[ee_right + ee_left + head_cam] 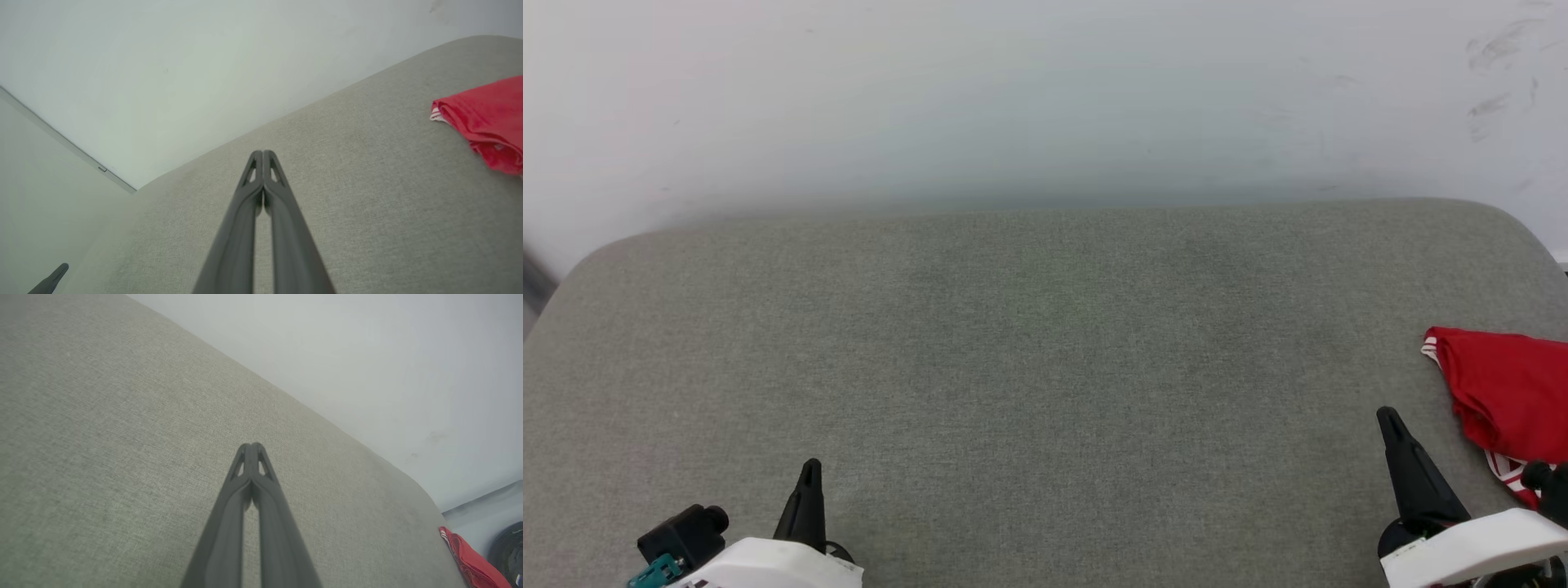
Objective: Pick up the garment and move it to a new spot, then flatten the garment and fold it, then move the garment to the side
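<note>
The garment (1507, 392) is a red bundle with striped white trim, lying at the right edge of the grey cushioned surface (1045, 351). It also shows as the garment (486, 118) at the right of the right wrist view and the garment (470, 561) at the lower right of the left wrist view. My right gripper (1388, 418) is shut and empty, just left of the bundle and apart from it; its tips meet at the right gripper (262, 153). Far to the left, near the front edge, my left gripper (810, 467) is shut on nothing, tips together at the left gripper (250, 446).
A pale wall (1045, 98) rises right behind the surface's rounded back edge. Bare grey fabric stretches between the two grippers. In the right wrist view, the other arm's dark fingertip (51, 279) pokes in at the lower left.
</note>
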